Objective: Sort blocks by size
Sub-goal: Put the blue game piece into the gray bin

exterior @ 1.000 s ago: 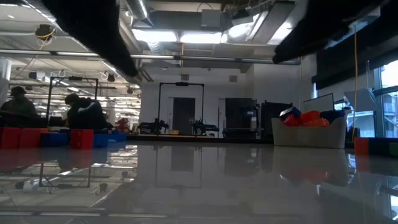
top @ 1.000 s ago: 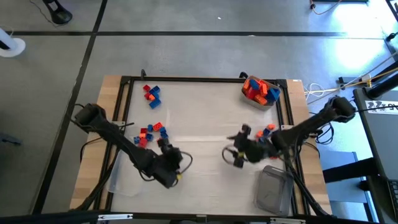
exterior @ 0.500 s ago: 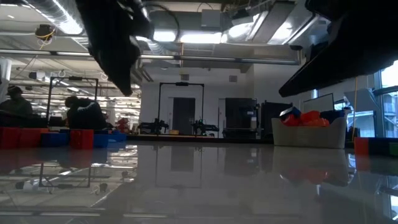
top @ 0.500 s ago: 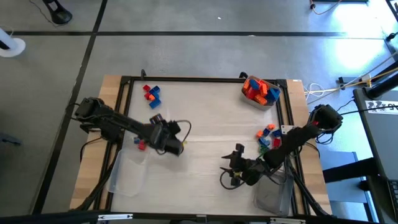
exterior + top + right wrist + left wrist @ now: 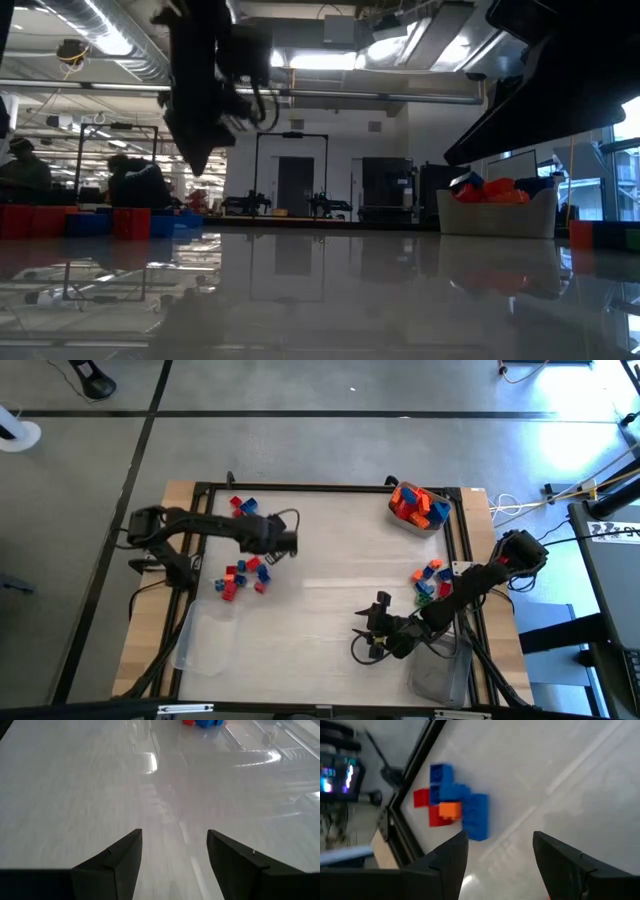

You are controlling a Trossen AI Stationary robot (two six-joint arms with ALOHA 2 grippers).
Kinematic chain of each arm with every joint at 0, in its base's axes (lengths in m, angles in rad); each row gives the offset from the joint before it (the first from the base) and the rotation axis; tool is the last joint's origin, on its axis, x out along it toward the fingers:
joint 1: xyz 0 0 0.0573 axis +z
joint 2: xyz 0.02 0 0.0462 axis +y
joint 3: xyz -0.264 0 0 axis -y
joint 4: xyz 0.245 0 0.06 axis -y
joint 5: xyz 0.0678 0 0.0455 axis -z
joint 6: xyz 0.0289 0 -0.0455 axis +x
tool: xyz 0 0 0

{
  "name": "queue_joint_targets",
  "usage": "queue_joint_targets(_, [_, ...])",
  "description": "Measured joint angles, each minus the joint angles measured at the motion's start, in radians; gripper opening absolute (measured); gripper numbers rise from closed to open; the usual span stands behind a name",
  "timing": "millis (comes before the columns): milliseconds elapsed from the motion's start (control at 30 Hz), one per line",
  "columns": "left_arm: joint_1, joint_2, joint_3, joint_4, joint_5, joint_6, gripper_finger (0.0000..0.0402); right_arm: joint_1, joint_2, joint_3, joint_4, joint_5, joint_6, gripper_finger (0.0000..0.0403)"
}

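The blocks lay in four spots on the table [image 5: 330, 540] in the high view: a small bunch [image 5: 243, 510] near the far left corner, a red and blue bunch [image 5: 243, 575] on the left side, a mixed bunch [image 5: 428, 578] by the right edge, and a heap in a tub [image 5: 418, 506] at the far right corner. The left gripper [image 5: 290, 543] hung between the two left bunches, and the right gripper [image 5: 366, 643] was low on the near right side, just beside a clear tub [image 5: 440, 670].

In the low view, red and blue blocks [image 5: 60, 222] sat far left and the tub of orange blocks [image 5: 497, 210] stood to the right.

In the left wrist view, the fingers [image 5: 450, 862] were spread apart with nothing between them, above blue, red and orange blocks [image 5: 455, 810].

In the right wrist view, the fingers [image 5: 115, 862] were spread apart too, holding nothing, over bare table.
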Motion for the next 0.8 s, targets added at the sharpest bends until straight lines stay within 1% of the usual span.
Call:
queue_joint_targets(100, [0.089,0.0,-0.043,0.042,0.023,0.051,0.021,-0.001,0.0,0.0,-0.001,0.0,0.0,0.0221])
queue_joint_targets(200, [0.168,0.001,-0.087,0.11,0.079,0.108,0.021,-0.001,0.0,0.0,-0.002,0.0,0.0,0.0221])
queue_joint_targets(433, [0.295,0.001,-0.127,0.206,0.146,0.213,0.021,-0.001,0.0,0.0,-0.002,0.003,0.0,0.0221])
queue_joint_targets(633, [0.364,0.001,-0.177,0.309,0.255,0.276,0.021,-0.001,0.0,0.0,-0.002,0.009,0.001,0.0221])
queue_joint_targets(800, [0.383,0.001,-0.216,0.323,0.262,0.286,0.021,-0.001,0.0,0.0,-0.002,0.009,0.005,0.0221])
